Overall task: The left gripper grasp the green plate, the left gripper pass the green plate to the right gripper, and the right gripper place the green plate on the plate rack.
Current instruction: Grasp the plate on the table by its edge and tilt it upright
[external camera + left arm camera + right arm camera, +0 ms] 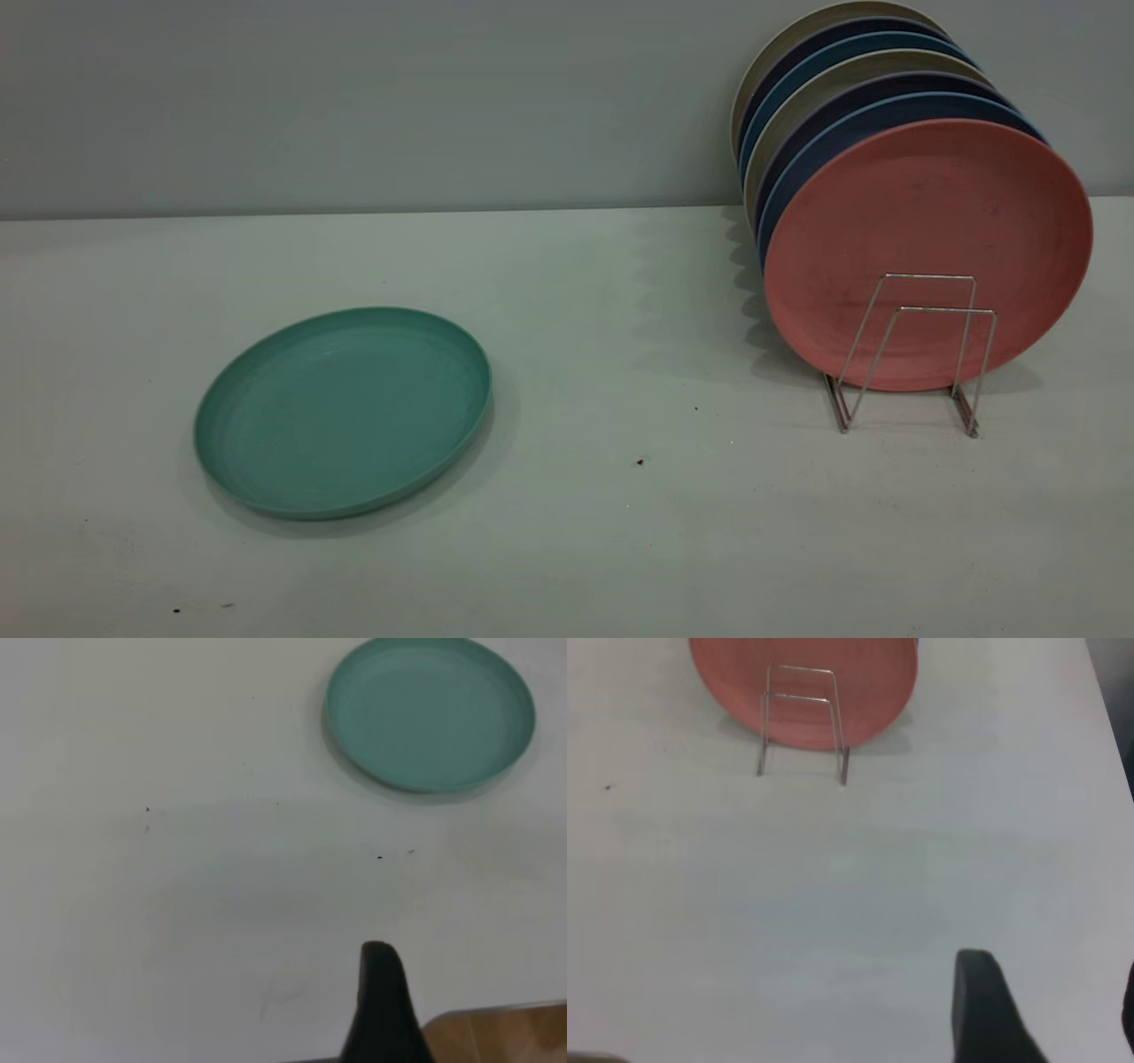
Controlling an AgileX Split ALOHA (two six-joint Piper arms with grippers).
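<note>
The green plate [342,412] is lying flat on the white table [620,532], well apart from the plate rack [912,354], untouched. The rack is holding a row of upright plates, the pink plate [926,230] frontmost behind two free wire loops. My left claw [383,1010] is hanging well short of the green plate, my right claw [988,1014] well short of the rack; the left is standing open, but I cannot tell how wide the right is standing.

Bare counter [620,532] lies open between the green plate [343,411] and the plate rack [912,354], well apart. In the rack, the pink plate [930,230] and the plates [850,97] stacked behind it block its rear slots; the front wire loops stand free for me.
</note>
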